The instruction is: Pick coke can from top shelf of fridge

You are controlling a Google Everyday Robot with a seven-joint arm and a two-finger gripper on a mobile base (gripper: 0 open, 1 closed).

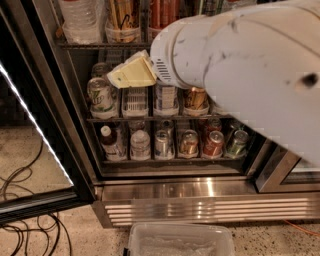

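Approach step: end effector point(131, 76), empty, open or closed unclear, hovers at fridge point(175, 190) below top shelf point(85, 46); next, rise toward coke can.

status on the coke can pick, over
Gripper at fridge opening, just under top shelf. Coke can likely the red one up there, not gripped. Arm hides the right side.

Bulky white arm point(250, 75) extended from the right, cream gripper point(131, 75) at its tip, pointing left
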